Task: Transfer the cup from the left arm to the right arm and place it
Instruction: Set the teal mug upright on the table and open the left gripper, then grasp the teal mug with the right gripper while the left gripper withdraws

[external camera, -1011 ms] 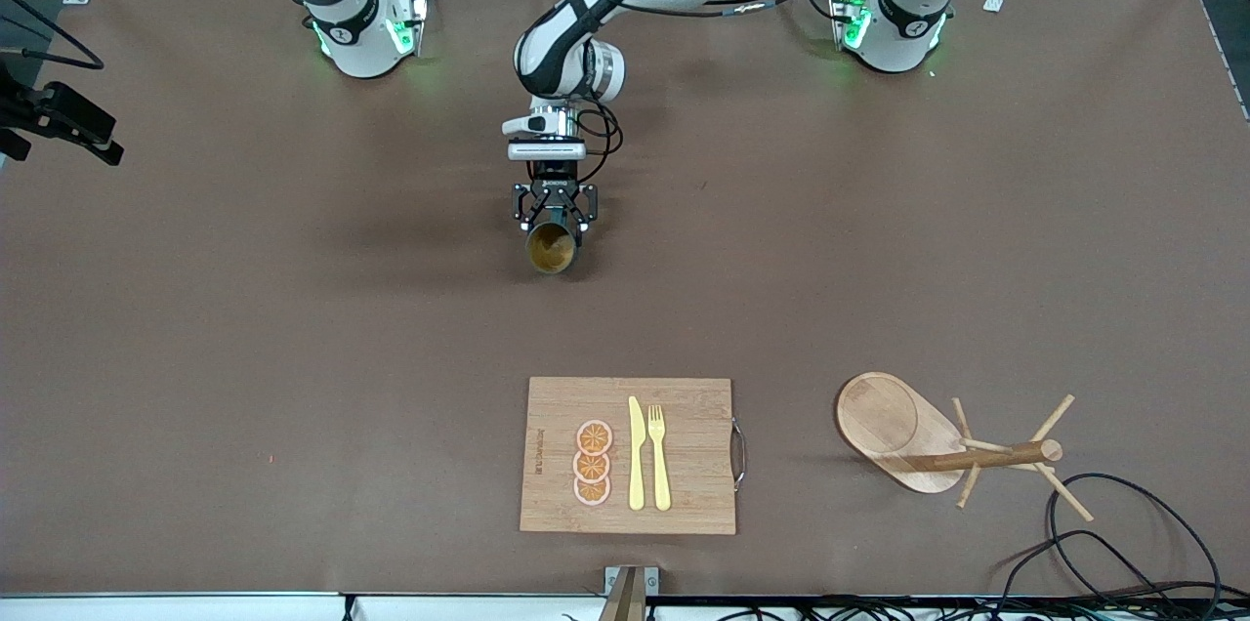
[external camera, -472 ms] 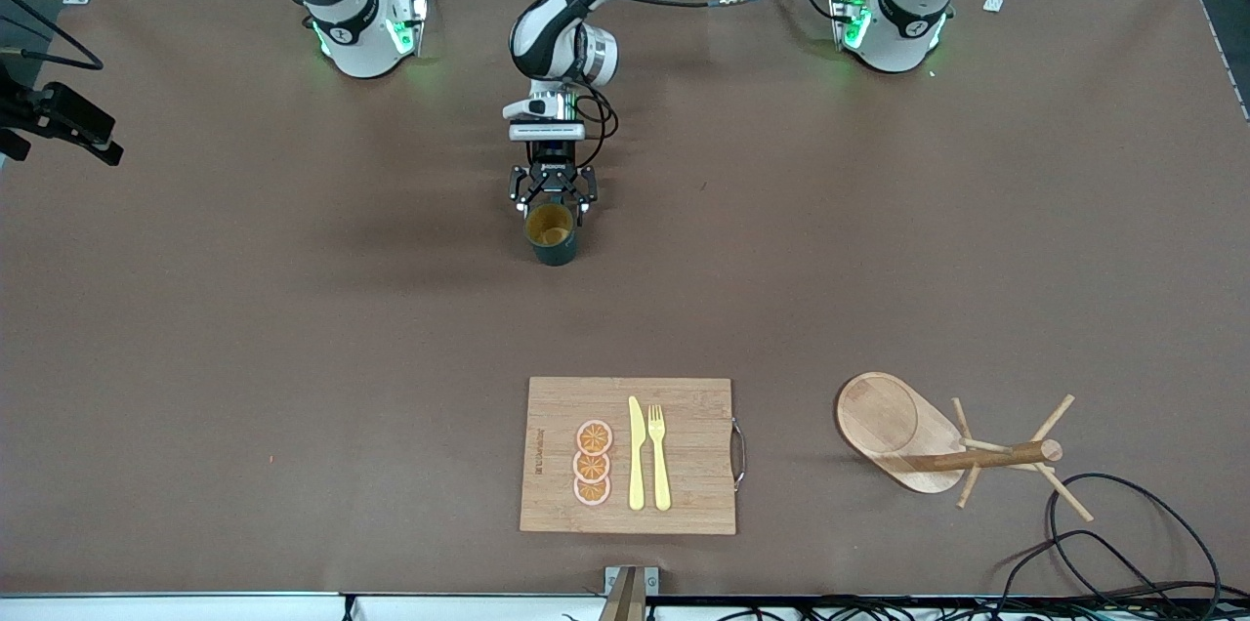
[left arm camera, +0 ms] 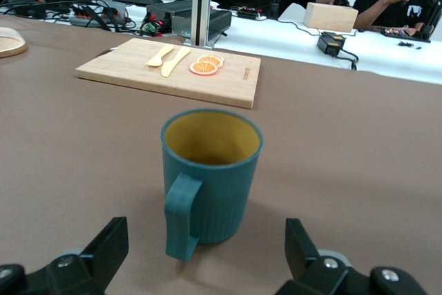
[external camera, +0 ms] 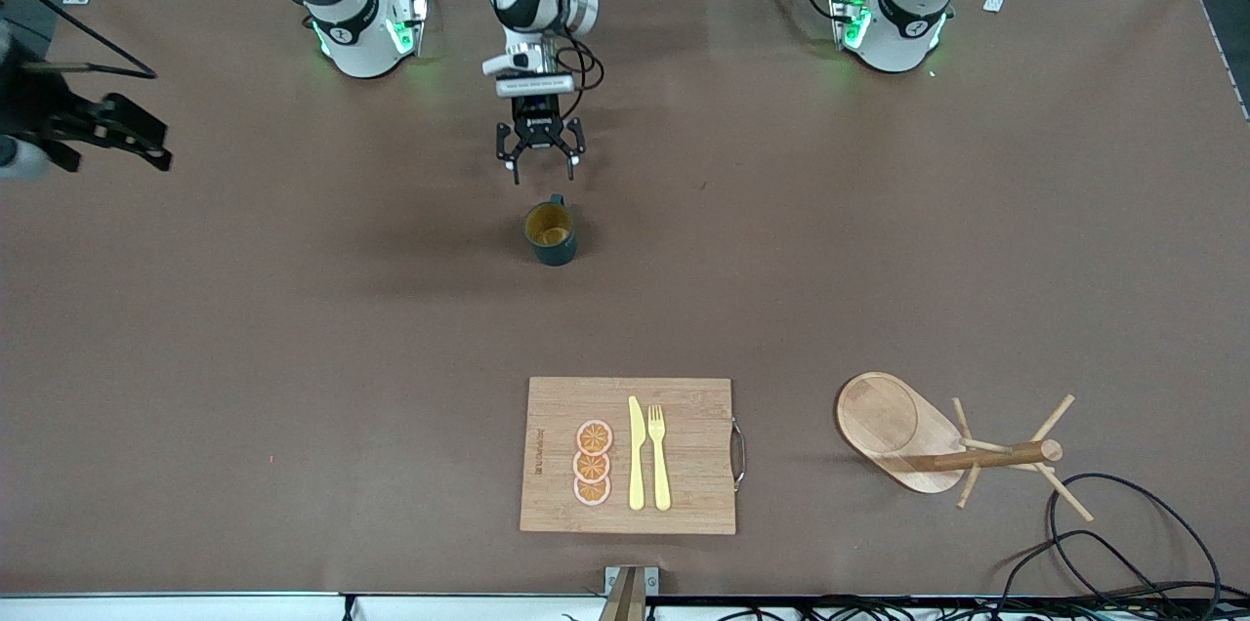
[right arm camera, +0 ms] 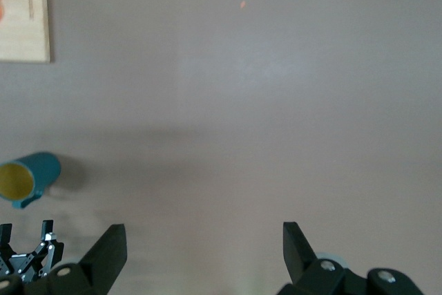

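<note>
The ribbed teal-green mug (external camera: pixel 552 232) stood free on the bench, both the left gripper (external camera: pixel 540 165) and the right gripper (right arm camera: pixel 200 253) open-fingered, so pickup remained.

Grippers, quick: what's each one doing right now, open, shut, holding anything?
Left gripper: open, holding nothing, just clear of the cup standing on the table.
Right gripper: open, holding nothing, up over bare table.

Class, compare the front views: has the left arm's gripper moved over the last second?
Yes. The left gripper, open, has let go of the small dark teal ribbed mug and drawn back toward the robots' bases, farther from the wooden cutting board.
</note>
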{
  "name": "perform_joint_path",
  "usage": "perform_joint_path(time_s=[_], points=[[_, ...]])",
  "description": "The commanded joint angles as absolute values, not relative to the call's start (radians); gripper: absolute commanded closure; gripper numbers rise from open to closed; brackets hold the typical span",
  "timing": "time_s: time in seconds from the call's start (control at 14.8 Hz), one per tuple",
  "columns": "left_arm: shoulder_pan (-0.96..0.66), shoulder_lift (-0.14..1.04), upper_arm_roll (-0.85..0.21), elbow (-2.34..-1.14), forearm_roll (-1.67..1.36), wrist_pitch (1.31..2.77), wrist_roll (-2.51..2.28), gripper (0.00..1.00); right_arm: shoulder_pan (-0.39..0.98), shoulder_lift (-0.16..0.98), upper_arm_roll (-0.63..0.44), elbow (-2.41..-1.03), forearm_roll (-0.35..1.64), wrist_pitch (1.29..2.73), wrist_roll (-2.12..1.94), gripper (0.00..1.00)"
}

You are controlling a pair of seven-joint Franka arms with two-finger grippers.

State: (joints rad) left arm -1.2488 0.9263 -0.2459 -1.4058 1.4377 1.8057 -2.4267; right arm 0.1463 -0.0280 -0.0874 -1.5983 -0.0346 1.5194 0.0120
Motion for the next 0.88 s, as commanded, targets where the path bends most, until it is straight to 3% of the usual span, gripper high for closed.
perform_joint_path(time_s=[0.0,0.34,0.81], points=[[-1.246,0.838,-0.255,-1.420,1.343,1.786,-2.408,0.00,0.192,0.048,-0.092,-1.586,-0.025,1.476,0.003,0.00],[-1.207,0.651,-0.242,-1.425,1.080,1.759,-2.221,0.00,0.245,0.170,-0.092,-1.546,-0.014,1.508,0.006,0.00],[-0.959,0.437,-0.245,-1.424,0.754,1.761,-1.962,0.00,0.294,0.265,-0.091,-1.623,0.156,1.652,0.122,0.00]])
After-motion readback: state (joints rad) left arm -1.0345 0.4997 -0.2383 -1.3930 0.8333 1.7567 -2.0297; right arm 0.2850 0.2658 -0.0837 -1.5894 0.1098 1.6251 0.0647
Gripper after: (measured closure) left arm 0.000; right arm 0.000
